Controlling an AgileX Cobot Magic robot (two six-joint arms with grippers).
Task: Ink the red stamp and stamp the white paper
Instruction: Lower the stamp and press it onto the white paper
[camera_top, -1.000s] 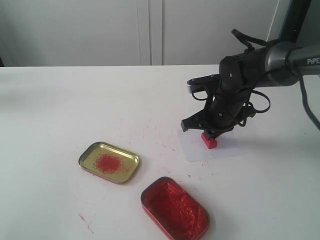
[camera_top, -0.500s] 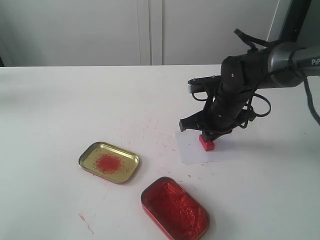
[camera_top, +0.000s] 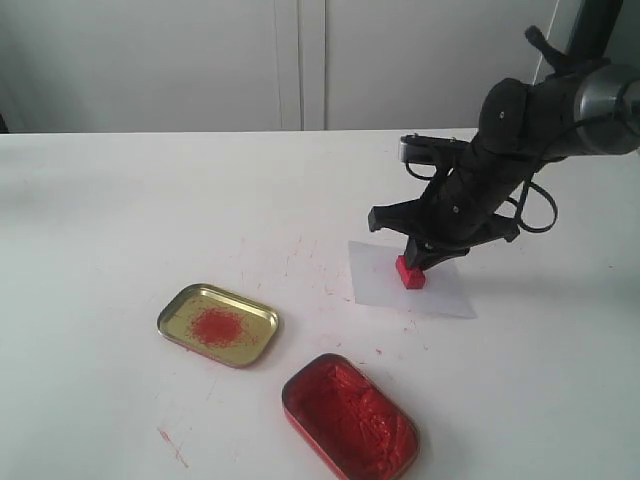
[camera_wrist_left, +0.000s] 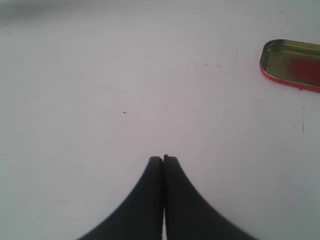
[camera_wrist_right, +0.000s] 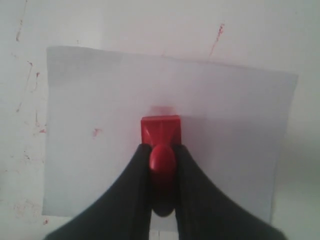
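- Nearest to you in the exterior view lies the open tin of red paste (camera_top: 350, 418), a rounded rectangle filled with lumpy red ink paste. Its long axis runs from far left to near right.
- Just beyond it, to the left and apart from it, is the gold-coloured tin (camera_top: 218, 325), shallow, with a red smudge in its middle. The left wrist view catches it too (camera_wrist_left: 291, 64), at the frame's edge.
- Your left gripper (camera_wrist_left: 163, 159) shows only in its own wrist view. Its jaws are pressed together with nothing between them, above bare white table (camera_top: 120, 220).
- Scattered red flecks and streaks mark the tabletop between the tins and the paper.
- Further back, right of centre, the white paper (camera_top: 440, 292), stuck to the stamp's base, is lifted a little off the table, its long axis running roughly left to right across the exterior view.
- The red stamp (camera_top: 410, 272) is upright at about the middle of the paper, base down and knob up. In the right wrist view (camera_wrist_right: 160, 131) its base edges run about parallel to the edges of the paper (camera_wrist_right: 90, 125).
- Your right gripper (camera_top: 416, 258) comes down from above, its jaws clamped on the stamp's knob, one either side (camera_wrist_right: 161, 150).
- On the paper, a faint pink smear sits just beyond the base, with a small red mark off to one side.
- Farthest back, pale cabinet doors rise behind the table.
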